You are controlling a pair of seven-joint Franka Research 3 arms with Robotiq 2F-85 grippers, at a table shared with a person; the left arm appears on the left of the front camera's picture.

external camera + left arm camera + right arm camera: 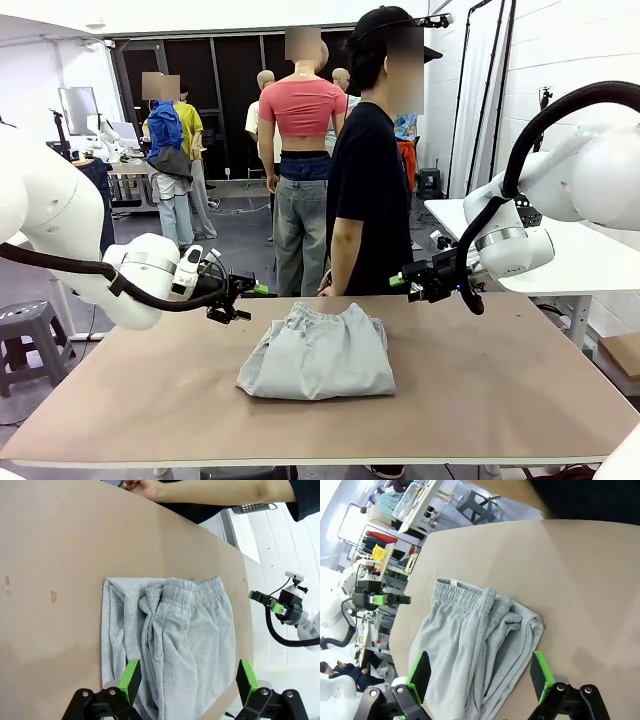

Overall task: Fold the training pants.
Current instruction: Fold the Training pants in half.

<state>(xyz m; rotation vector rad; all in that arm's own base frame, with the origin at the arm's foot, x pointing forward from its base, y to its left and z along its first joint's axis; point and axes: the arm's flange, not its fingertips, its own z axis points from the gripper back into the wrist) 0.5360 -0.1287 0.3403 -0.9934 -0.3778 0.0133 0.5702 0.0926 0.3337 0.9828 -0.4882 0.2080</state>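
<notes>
Grey training pants (318,353) lying folded mid-table (520,390), left gripper (243,291) and right gripper (410,280) hovering either side, both jaws standing wide, holding nothing, person (368,190) standing behind

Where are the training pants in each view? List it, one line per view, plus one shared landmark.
Front view: training pants, table centre.
Left wrist view: centre to lower right.
Right wrist view: lower left of centre.
Shared landmark: gathered waistband, toward the person.

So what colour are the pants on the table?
Light grey training pants, plain; clearest in the left wrist view.
</notes>
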